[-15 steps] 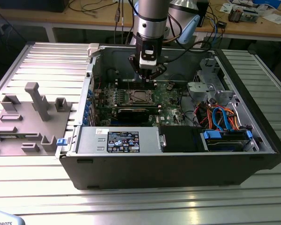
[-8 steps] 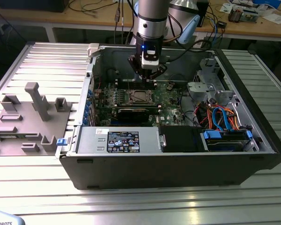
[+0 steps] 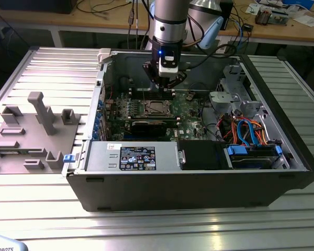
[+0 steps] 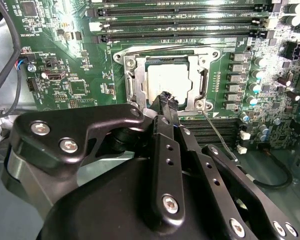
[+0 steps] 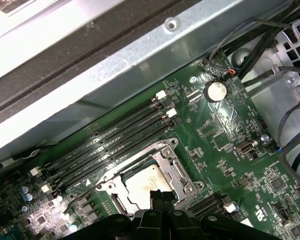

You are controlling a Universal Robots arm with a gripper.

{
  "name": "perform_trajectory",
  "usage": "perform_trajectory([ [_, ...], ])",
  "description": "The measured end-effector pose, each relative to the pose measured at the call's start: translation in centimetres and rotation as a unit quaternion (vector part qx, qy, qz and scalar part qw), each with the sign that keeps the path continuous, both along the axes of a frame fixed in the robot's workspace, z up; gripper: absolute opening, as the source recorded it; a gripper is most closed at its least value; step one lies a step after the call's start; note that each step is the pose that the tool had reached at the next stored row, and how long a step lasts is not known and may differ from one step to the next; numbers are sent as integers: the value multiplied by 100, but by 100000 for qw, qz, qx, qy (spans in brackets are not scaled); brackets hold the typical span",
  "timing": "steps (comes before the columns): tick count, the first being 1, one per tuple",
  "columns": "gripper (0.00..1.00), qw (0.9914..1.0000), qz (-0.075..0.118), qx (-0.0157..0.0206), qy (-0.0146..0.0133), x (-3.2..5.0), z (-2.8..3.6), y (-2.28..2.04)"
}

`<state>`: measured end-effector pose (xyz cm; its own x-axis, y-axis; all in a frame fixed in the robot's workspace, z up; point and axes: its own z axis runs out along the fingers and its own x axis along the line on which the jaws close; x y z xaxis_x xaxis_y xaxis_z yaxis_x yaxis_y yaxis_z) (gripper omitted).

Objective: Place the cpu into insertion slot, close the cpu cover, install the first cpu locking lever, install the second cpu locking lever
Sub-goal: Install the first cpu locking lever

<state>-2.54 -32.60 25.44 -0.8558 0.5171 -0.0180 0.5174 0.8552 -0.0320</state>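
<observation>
The tool (image 3: 165, 83), closed together on nothing, hangs at about 1 o'clock from the cpu (image 3: 153, 107) in the exterior view; the cpu lies in the window of the lowered cpu cover (image 4: 132, 75) on the green board (image 3: 191, 107)

- The exterior view looked down at a slant from the near side of the open computer case (image 3: 199, 183). It stood far enough back to take in the whole case and the ribbed table (image 3: 47, 63) on the exterior view's left.
- The second wrist view sat close behind the gripper (image 4: 166, 98), facing down onto the green board (image 4: 80, 85).
- The first wrist view faced the same board closely from another angle, toward the case wall (image 5: 140, 55).
- All three shared the cpu cover (image 4: 134, 80).
</observation>
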Motion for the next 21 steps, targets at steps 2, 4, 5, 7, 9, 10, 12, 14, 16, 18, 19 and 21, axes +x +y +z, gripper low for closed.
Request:
perform_trajectory([
  [2, 11, 100000, 184, 0, 0, 0, 0, 0],
  [4, 11, 99999, 467, 2, -1, 0, 0, 0],
  [5, 11, 99998, 557, 3, -1, 0, 0, 0],
  [7, 11, 99997, 758, 0, -1, 0, 0, 0],
  [9, 11, 99995, 1041, 3, -2, 0, 0, 0],
  [10, 11, 99993, 1151, 1, -2, 0, 0, 0],
  [12, 11, 99990, 1389, 0, 0, 0, 0, 0],
  [14, 11, 99985, 1726, 1, 1, 0, 0, 0],
  [16, 11, 99980, 2012, 1, 0, 0, 0, 0],
  [18, 11, 99975, 2249, 1, 1, 0, 0, 0],
  [19, 11, 99973, 2328, 1, 0, 0, 0, 0],
  [21, 11, 99968, 2532, 4, -2, 0, 0, 0],
])
